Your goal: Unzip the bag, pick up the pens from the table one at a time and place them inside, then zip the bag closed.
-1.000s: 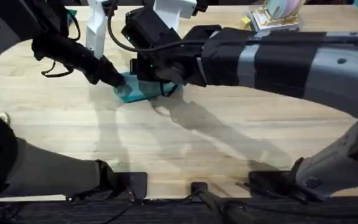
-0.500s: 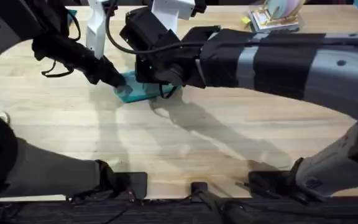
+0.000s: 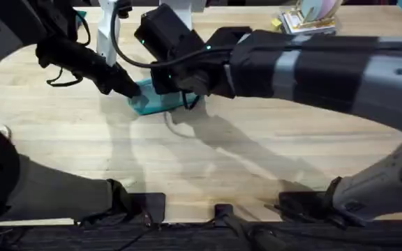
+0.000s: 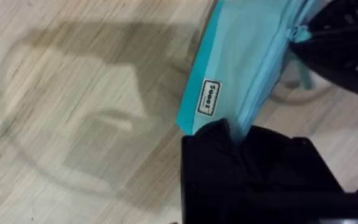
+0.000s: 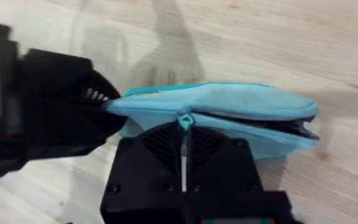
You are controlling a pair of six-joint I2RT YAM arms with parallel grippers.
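- Two grippers closing in on one teal bag (image 3: 155,101), at the far-left part of the light wooden table (image 3: 257,174) in the overhead view.
- Left gripper (image 3: 132,92) reaching in from the left, pinching the bag's left end; in the left wrist view black fingers (image 4: 229,162) pressing together on the fabric just below a small white label (image 4: 208,106).
- Right gripper (image 3: 180,87) reaching across from the right, hanging directly over the bag's middle and right part, covering much of it from above.
- In the right wrist view, right gripper (image 5: 183,134) sitting at the bag's (image 5: 229,112) zip line, the small teal pull tab (image 5: 183,119) lying right at its fingertips, apparently nipped between them, fingers pressed close together.
- Zip showing partly parted toward the bag's far end in the right wrist view, a dark slit gaping along the seam there.
- Left gripper (image 5: 98,102) appearing in that same view as a black block clamping the opposite end of the bag.
- Bag held upright, stretched between the two grippers, touching both.
- Stack of colourful items (image 3: 309,17) resting at the table's far edge, well apart from the bag.
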